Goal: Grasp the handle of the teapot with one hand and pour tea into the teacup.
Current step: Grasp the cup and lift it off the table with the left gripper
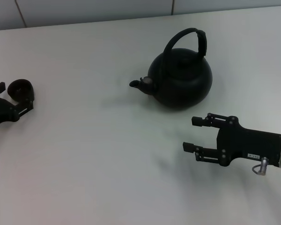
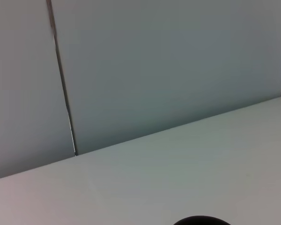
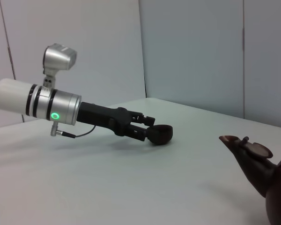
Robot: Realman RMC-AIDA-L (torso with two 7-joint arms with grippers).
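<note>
Right gripper (image 1: pixel 193 133) has jaws apart, empty, low over the white table (image 1: pixel 84 154), near the teapot (image 1: pixel 180 79) but not touching. Teapot stands upright, handle (image 1: pixel 189 40) arched over it, spout toward the left. Left gripper (image 1: pixel 11 101) at the table's left edge is clamped on the teacup (image 1: pixel 21 89).

Bare worktop (image 1: pixel 98 154) between right claw (image 1: pixel 195 133) and teapot (image 1: pixel 180 79); handle (image 1: pixel 187 40) unobstructed above.
</note>
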